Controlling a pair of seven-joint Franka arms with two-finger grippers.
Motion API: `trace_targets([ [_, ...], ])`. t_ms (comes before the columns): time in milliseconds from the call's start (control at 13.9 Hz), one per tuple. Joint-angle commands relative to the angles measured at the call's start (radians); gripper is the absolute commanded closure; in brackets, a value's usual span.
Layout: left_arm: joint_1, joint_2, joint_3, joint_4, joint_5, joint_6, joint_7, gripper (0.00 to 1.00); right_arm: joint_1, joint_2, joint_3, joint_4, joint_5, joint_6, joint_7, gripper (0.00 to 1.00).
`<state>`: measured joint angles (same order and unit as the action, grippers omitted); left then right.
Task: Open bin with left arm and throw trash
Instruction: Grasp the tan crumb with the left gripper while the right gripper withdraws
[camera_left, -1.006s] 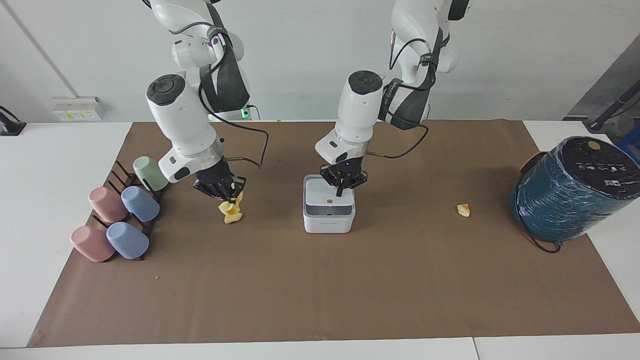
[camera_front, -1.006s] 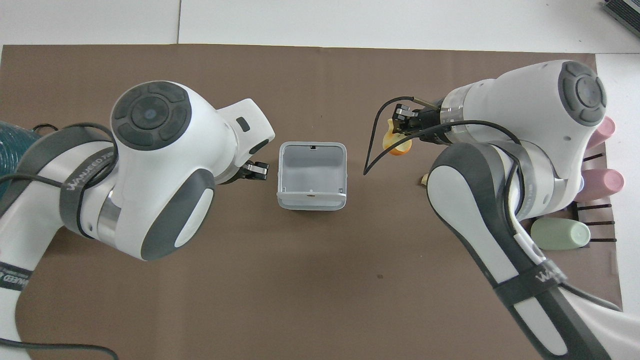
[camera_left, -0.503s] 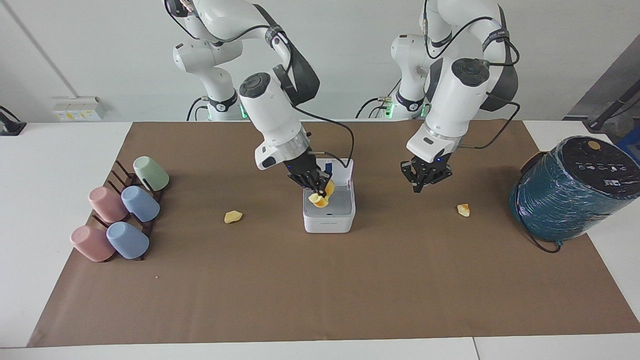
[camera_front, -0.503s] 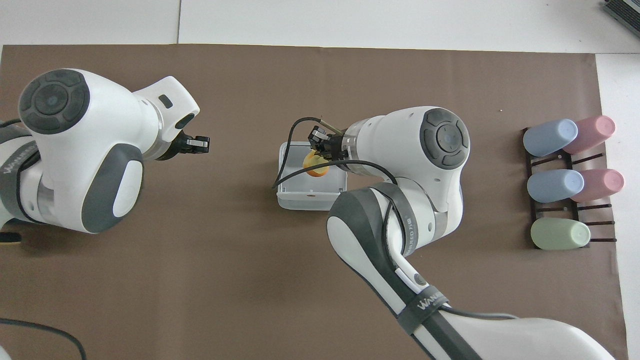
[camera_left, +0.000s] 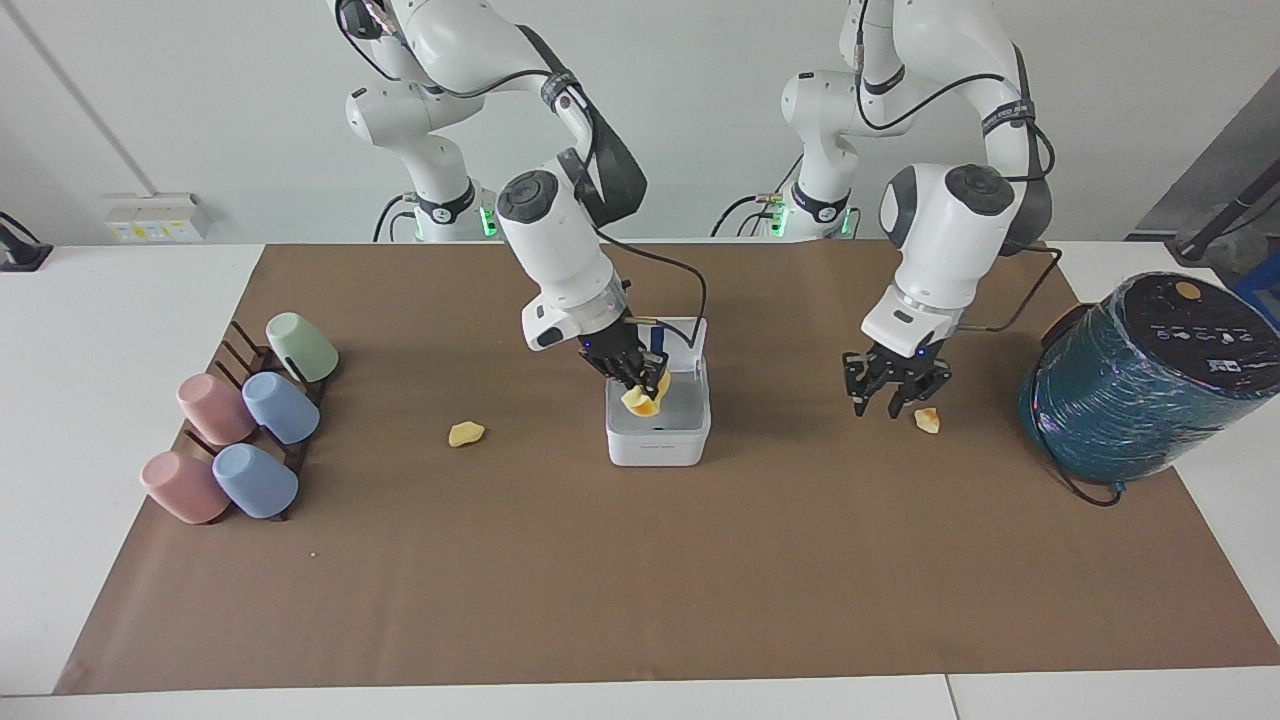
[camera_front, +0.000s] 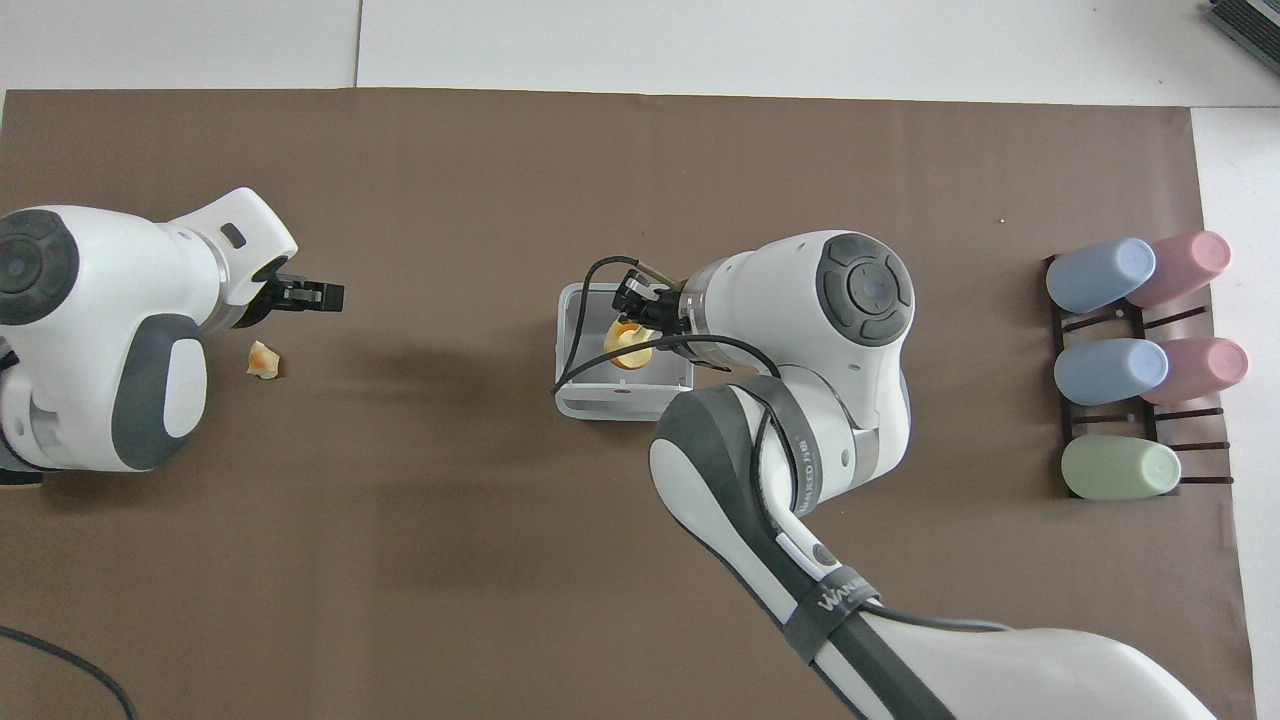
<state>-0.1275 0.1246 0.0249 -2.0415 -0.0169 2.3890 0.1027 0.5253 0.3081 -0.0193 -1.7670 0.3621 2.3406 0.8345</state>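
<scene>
The white bin (camera_left: 658, 440) (camera_front: 568, 398) stands mid-mat with its lid (camera_left: 692, 340) raised on the side nearer the robots. My right gripper (camera_left: 640, 378) (camera_front: 641, 302) is over the open bin, and a yellow piece of trash (camera_left: 645, 399) (camera_front: 627, 346) sits at its tips, inside the rim. My left gripper (camera_left: 876, 405) (camera_front: 320, 296) hangs open low over the mat, just beside a small orange-yellow scrap (camera_left: 927, 420) (camera_front: 263, 359). A third scrap (camera_left: 466, 433) lies on the mat between the bin and the cups.
A rack of several pastel cups (camera_left: 250, 420) (camera_front: 1130, 350) lies at the right arm's end of the mat. A big teal wrapped cylinder (camera_left: 1150, 375) stands at the left arm's end, close to the left gripper. Brown paper (camera_left: 640, 580) covers the table.
My right gripper carried the yellow piece from the mat near the cups to the bin and lowered it in. My left gripper left the bin, moved beside the orange-yellow scrap and opened.
</scene>
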Motion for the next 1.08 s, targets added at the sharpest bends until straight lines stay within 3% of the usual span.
trace_targets([
  [0,0.075,0.009,-0.011,-0.08,0.009,0.11,0.118,0.21,0.002,-0.026,0.004,-0.026,0.021,0.006,-0.002,0.27],
  [144,0.11,0.015,-0.011,-0.115,0.008,0.143,0.176,0.21,0.007,-0.024,0.004,-0.025,0.02,0.005,-0.002,0.23],
  [359,0.146,0.012,-0.011,-0.164,0.008,0.157,0.233,0.22,-0.005,-0.029,-0.007,0.018,-0.037,-0.012,-0.012,0.0],
  [575,0.154,0.009,-0.013,-0.253,0.008,0.252,0.232,0.24,-0.099,-0.064,-0.007,0.049,-0.233,-0.101,-0.127,0.0],
  [718,0.154,0.009,-0.013,-0.266,0.008,0.272,0.223,0.41,-0.149,-0.079,-0.008,0.041,-0.25,-0.168,-0.3,0.0],
  [862,0.154,0.007,-0.013,-0.266,0.006,0.266,0.223,0.99,-0.206,-0.107,-0.008,-0.017,-0.273,-0.199,-0.482,0.0],
  [1006,0.154,0.006,-0.013,-0.264,0.006,0.263,0.233,1.0,-0.234,-0.141,-0.01,-0.124,-0.322,-0.161,-0.625,0.0],
])
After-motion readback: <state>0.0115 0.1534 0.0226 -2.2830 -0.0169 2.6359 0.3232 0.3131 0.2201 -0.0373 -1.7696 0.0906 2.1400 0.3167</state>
